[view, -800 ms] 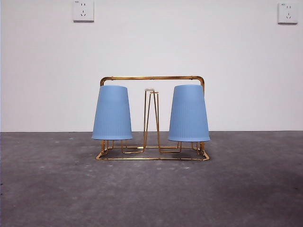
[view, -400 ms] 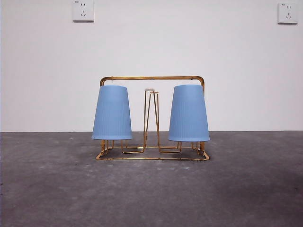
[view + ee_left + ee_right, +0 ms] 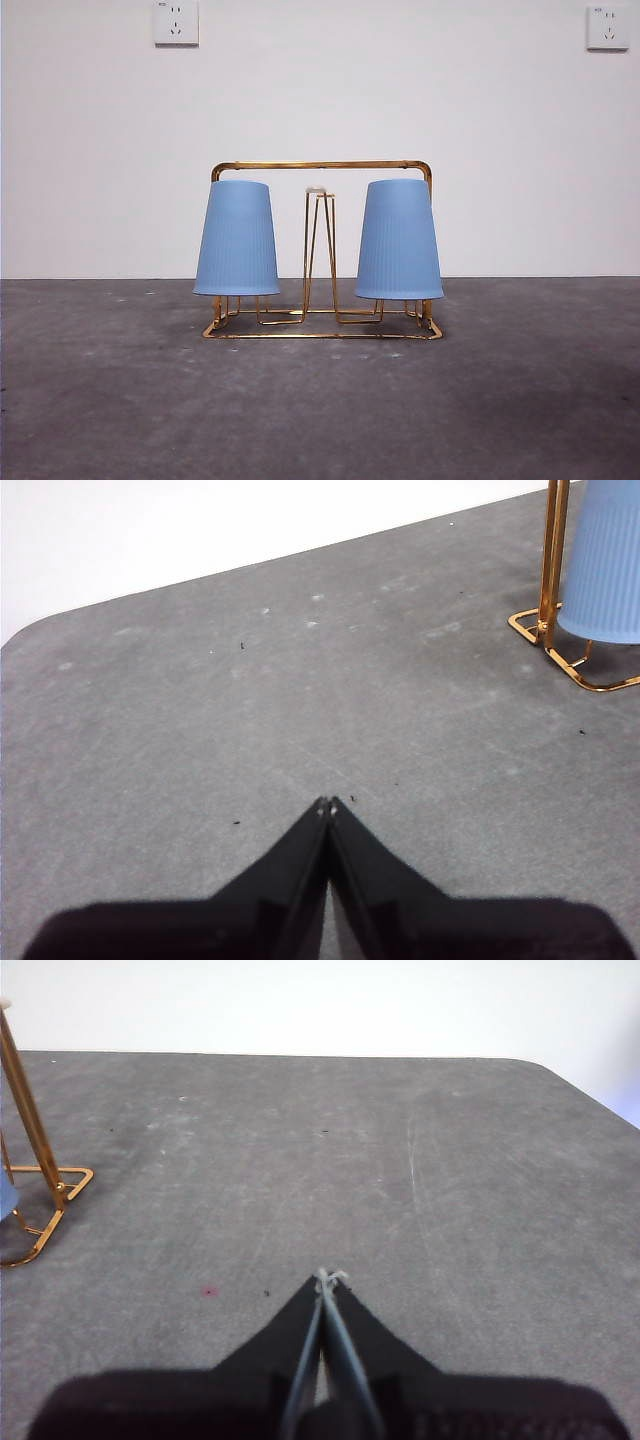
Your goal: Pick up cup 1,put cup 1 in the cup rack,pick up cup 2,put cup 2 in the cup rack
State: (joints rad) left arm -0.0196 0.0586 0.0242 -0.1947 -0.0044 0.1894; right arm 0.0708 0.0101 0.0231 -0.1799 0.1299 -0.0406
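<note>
Both blue cups (image 3: 237, 238) (image 3: 399, 240) already hang upside down on the cup rack (image 3: 322, 166); they look light, thin and slippery, so I'd grab them mid-wall. Left gripper (image 3: 327, 804) and right gripper (image 3: 324, 1278) are both pinched together, holding nothing, over the bare tabletop (image 3: 320, 410).

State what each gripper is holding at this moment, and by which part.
Nothing is held. The left gripper and right gripper are shut on nothing above the table; both blue cups sit upside down on the rack.

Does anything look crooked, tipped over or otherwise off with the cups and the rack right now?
Nothing stands out. Both blue cups, the left one and the right one, hang upside down and upright on the gold cup rack, which sits flat on the grey table. The middle peg is bare.
</note>
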